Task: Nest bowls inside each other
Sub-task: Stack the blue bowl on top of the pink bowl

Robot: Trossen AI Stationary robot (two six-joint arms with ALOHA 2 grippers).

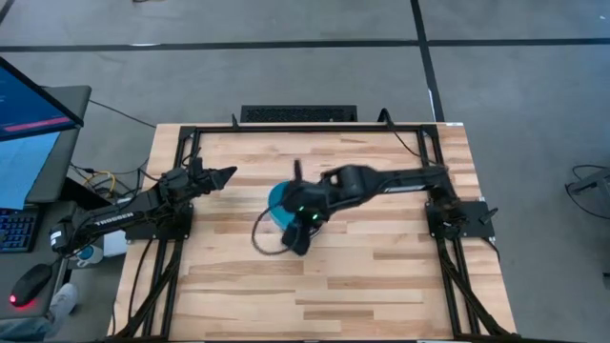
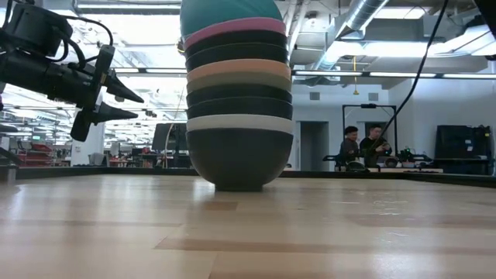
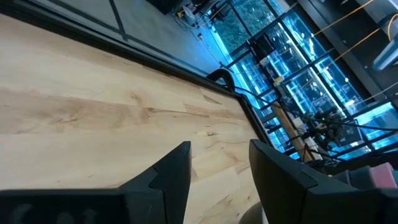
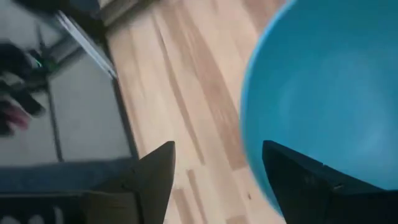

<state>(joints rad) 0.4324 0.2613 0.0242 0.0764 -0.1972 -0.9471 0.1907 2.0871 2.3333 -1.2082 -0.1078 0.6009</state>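
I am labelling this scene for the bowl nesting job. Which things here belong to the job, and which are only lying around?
Part of the job:
- stack of nested bowls, blue bowl on top
- right gripper, open beside the blue bowl's rim
- left gripper, open, waiting off to the side

Only lying around:
- keyboard behind the table
- monitor
- people in the room behind

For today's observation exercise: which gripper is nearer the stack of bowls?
Right. The right gripper is at the bowl stack, fingers open beside the blue bowl. The left gripper is apart, toward the table's left.

Blue bowl (image 2: pixel 231 14) tops pink, black, orange, white bowls; pale striped wood table (image 1: pixel 381 276).
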